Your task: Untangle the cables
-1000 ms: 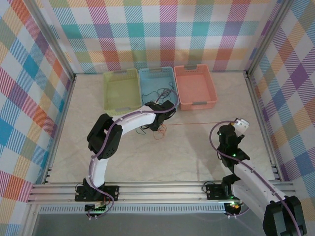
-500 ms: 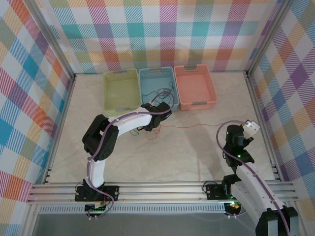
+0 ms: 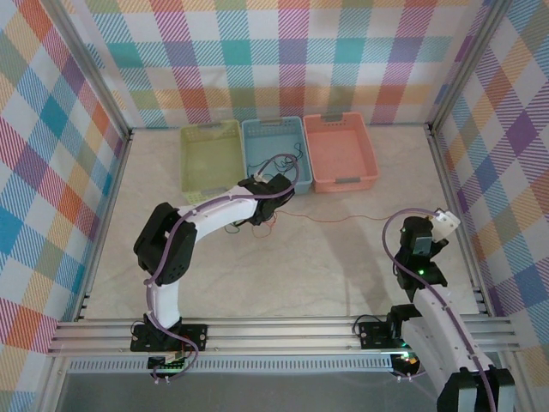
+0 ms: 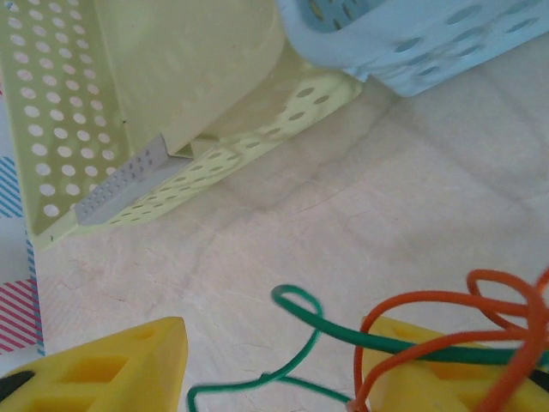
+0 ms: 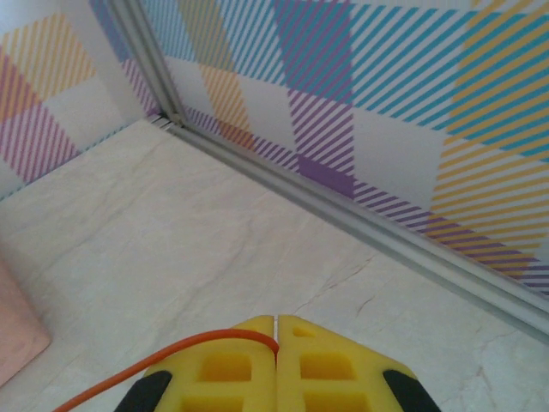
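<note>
1. Count the task as partly done. One orange cable (image 3: 334,220) is drawn out of the bundle and runs across the worktop (image 3: 326,266) toward the right arm. Its far end is still caught in the knot (image 3: 262,216) just in front of the blue basket (image 3: 273,137).
2. In the left wrist view a green cable (image 4: 403,343) and loops of orange cross each other over one finger, so those strands are not yet parted. A black cable (image 3: 287,159) trails inside the blue basket (too thin to tell whether it joins the knot).
3. Your right tool (image 5: 276,319) is fully closed, its fingers meeting, with the orange cable pinched between them. It sits near the right wall.
4. Your left tool (image 4: 274,333) stands partly open and clamps nothing. The green and orange strands merely drape over its right finger, close to the corner of the yellow basket (image 4: 129,103).
5. Against a second ago, the orange cable was then a taut straight line and now lies slack and curved. The right arm has drawn back toward the wall. The left arm has shifted to the left, and the knot has gone with it.
6. What is left, by my judgement, is to free the orange end, then separate green and black.
</note>
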You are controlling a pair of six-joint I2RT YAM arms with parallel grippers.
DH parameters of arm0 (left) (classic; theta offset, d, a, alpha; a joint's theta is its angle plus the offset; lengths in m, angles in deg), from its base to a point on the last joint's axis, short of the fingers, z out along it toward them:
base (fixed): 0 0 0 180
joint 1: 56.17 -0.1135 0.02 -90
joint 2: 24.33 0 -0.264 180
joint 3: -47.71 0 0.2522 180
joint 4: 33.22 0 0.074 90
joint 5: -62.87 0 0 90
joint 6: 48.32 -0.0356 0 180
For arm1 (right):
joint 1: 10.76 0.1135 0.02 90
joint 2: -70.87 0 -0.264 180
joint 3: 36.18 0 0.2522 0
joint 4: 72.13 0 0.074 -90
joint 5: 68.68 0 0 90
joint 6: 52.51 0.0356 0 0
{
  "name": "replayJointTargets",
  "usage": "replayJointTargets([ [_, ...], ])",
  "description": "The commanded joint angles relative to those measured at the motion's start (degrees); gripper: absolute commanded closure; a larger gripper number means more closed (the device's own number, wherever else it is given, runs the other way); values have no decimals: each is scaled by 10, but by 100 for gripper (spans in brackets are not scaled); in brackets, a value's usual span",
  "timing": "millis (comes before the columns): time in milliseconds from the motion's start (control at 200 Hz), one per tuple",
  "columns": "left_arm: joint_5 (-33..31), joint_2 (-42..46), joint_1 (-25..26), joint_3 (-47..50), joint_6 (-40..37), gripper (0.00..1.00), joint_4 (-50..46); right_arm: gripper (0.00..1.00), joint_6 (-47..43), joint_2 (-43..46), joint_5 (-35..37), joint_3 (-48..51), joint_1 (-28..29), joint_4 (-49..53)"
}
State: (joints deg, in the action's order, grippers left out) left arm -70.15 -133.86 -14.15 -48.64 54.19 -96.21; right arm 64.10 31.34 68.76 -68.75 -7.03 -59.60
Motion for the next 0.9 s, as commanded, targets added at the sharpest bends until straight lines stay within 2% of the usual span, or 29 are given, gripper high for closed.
replayJointTargets([
  [0, -11, 14, -7, 8, 13, 45, 3, 100, 10, 3, -20, -15, -13, 6],
  [235, 49, 76, -5, 43, 14, 48, 57, 100, -3, 8, -210, 1, -13, -16],
  [310, 60, 93, -4, 56, 15, 48, 72, 90, -4, -1, -251, -10, -13, 0],
  [420, 67, 113, -4, 71, 17, 49, 91, 68, -12, -3, -300, -13, -13, 7],
  [525, 81, 129, -3, 84, 18, 49, 111, 57, -24, 6, -354, -8, -13, -1],
  [765, 83, 143, -1, 96, 18, 50, 126, 53, -54, 1, -507, -9, -12, -36],
  [895, 87, 143, -1, 96, 19, 50, 130, 52, -64, -59, -626, -26, 19, -99],
])
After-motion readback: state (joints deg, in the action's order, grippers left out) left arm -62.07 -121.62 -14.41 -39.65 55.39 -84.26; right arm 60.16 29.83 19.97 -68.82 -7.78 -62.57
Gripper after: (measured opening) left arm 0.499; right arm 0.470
